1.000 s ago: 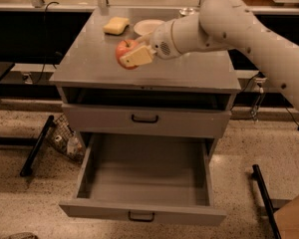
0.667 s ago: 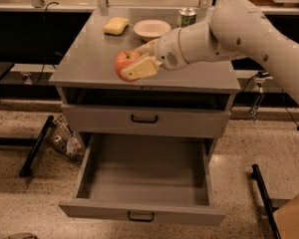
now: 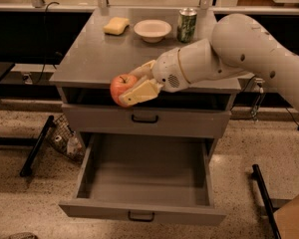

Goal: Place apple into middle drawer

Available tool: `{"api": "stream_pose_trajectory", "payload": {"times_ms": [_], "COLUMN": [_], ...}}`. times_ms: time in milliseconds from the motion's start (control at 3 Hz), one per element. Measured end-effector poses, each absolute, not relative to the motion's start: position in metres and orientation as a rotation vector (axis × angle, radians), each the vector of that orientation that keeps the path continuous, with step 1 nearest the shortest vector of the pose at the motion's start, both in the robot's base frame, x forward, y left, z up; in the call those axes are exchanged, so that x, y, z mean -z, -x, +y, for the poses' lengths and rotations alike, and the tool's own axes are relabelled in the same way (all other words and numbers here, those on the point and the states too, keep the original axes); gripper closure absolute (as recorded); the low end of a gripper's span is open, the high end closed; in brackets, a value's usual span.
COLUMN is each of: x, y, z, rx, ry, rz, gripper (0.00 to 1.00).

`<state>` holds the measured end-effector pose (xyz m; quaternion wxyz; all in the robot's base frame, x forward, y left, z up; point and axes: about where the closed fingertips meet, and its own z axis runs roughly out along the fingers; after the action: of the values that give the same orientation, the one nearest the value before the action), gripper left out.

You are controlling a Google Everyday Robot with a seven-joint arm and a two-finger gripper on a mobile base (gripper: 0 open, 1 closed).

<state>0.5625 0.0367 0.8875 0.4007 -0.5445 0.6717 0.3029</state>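
Jaws of our gripper [image 3: 130, 87] pinch the apple [image 3: 119, 85], one pale finger lying under and along its right side and the other reaching in from above and behind. We see the apple held off the bench [image 3: 97, 59], at the front edge and a little left of that edge's middle, its stem pointing up. It hangs in front of the dark gap under the benchtop and just above the upper drawer [image 3: 189, 123], which is shut. Below that, the middle drawer [image 3: 144, 180] stands pulled well out, and we see nothing inside it. Our white arm [image 3: 249, 51] comes in from the right side, crossing the bench's front right corner. Along the back edge of the bench sit a yellow sponge [image 3: 116, 25], a white bowl [image 3: 152, 30] and a green can [image 3: 187, 25], in a row from left to right, all well apart from the apple.
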Motion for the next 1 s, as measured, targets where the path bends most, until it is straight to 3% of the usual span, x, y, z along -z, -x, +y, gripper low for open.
{"api": "stream_pose_trajectory", "payload": {"times_ms": [1000], "x": [-0.662], "y": [-0.516], "z": [0.051], "rx": [-0.888], "ry": [1.18], "rz": [2.024], "gripper": [1.0]}}
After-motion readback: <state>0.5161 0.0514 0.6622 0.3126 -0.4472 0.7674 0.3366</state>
